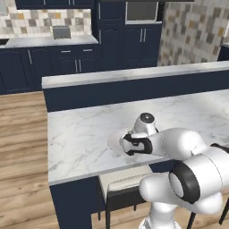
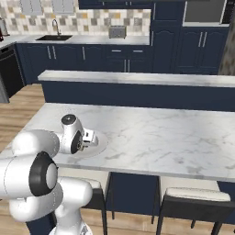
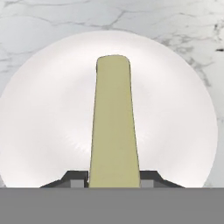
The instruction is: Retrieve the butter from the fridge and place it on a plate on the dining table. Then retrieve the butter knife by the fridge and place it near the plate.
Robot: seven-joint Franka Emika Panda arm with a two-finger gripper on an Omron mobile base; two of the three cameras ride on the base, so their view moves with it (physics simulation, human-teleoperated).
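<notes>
Between the dark fingertips [image 3: 148, 178] at 6 o'clock of the hand view, the butter [image 3: 113, 127] stands pinched by the end effector [image 3: 113, 180], its lower end hidden behind the grey gripper body. Beyond it lies the plate [image 3: 39, 122], round and white, its rim clipped at the left side. From the base views, the arm's bent wrist covers most of the plate [image 1: 114, 139] on the marble desk [image 1: 80, 129]; the stick itself is hidden there.
</notes>
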